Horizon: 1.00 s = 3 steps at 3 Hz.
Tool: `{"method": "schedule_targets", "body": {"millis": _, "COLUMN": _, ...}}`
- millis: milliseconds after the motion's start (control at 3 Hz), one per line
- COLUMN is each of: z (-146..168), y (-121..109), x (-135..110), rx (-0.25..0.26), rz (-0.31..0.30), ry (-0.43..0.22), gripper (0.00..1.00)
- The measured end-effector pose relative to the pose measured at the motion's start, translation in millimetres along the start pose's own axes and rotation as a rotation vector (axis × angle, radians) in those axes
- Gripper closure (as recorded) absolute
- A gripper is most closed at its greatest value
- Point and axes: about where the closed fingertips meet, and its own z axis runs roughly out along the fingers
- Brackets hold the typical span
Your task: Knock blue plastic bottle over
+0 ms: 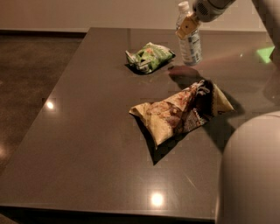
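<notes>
- A dark, glossy tabletop (87, 131) fills my view.
- The blue plastic bottle (191, 46) stands on its far side, right of centre, with its cap leaning slightly left.
- My tool (187, 27) sits against the bottle's upper part; it is closed.
- A green snack bag (149, 57) lies near the bottle's left, and a crumpled brown bag (175, 113) lies nearer me.

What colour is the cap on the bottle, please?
White cap, camera view; gripper at the neck of the bottle.

glossy table (96, 131); clear plastic bottle (191, 49), tan claw (187, 27) at its neck; crinkled green bag (149, 57), brown bag (173, 117).
</notes>
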Motion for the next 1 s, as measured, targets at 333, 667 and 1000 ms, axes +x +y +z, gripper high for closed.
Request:
{"method": "schedule_targets", "body": {"millis": 333, "z": -19.8, "y": 18.6, "x": 23.1, "rx": -0.035, "rz": -0.122, "ry": 0.213, "gripper": 1.00}}
{"method": "schedule_targets", "body": {"millis": 667, "z": -30.3, "y": 32.6, "x": 40.9, "rx": -0.081, "rz": -0.186, "ry": 0.312, "gripper": 1.00}}
{"method": "schedule_targets", "body": {"millis": 1000, "z": -22.4, "y": 60.7, "x": 53.2, "rx": -0.198, "rz": -0.305, "ry": 0.352, "gripper": 0.75}}
